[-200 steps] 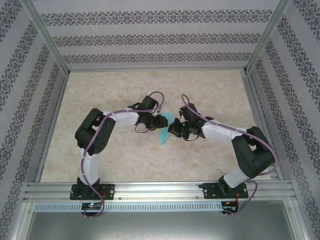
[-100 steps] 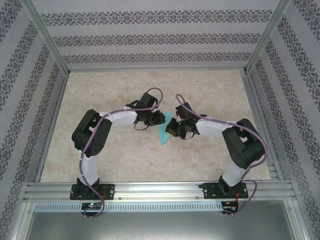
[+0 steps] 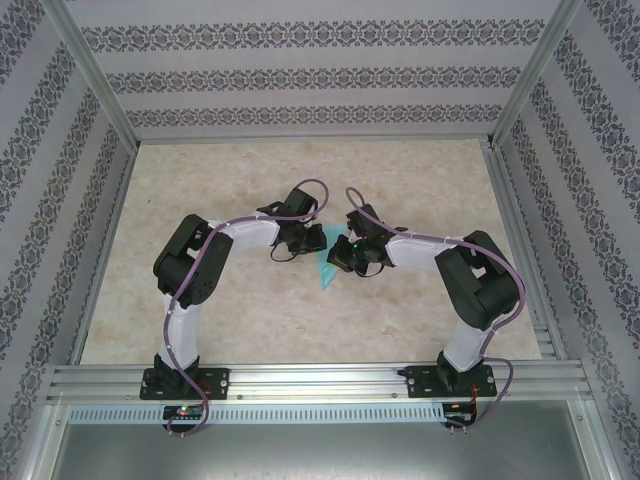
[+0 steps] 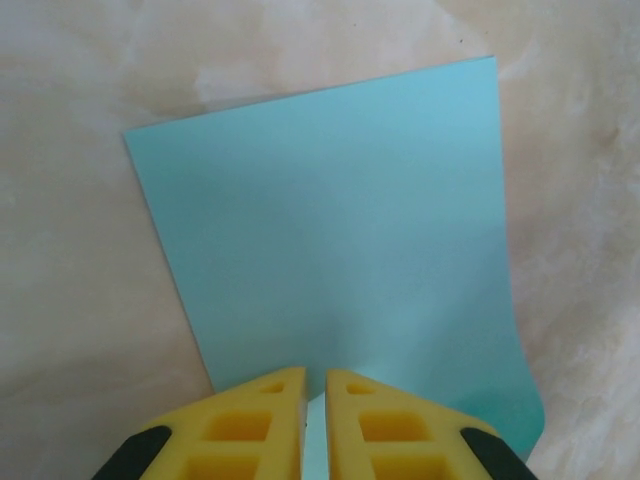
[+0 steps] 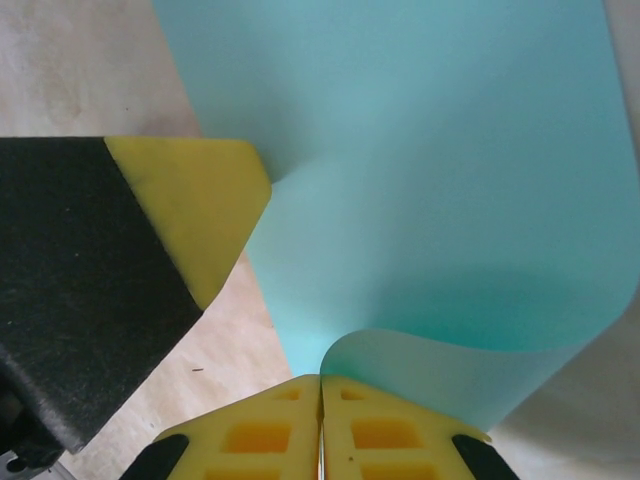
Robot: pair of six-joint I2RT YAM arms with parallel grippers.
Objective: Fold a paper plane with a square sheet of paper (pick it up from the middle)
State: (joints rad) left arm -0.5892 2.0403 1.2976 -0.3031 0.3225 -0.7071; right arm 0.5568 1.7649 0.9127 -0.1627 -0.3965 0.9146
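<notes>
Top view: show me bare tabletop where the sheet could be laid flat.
Crowded at the centre, where the left gripper presses on the turquoise sheet and the right gripper pinches it. Bare tabletop lies beyond them up to the back wall, and nearer, between them and the front rail.

Soft, even light from above keeps the tabletop [image 3: 300,320] bright, without glare. The square sheet of paper [image 4: 340,230] shows sharp up close, a thin dark shadow hugging one edge and deeper shade under its curl; from overhead it looks grainy.
</notes>
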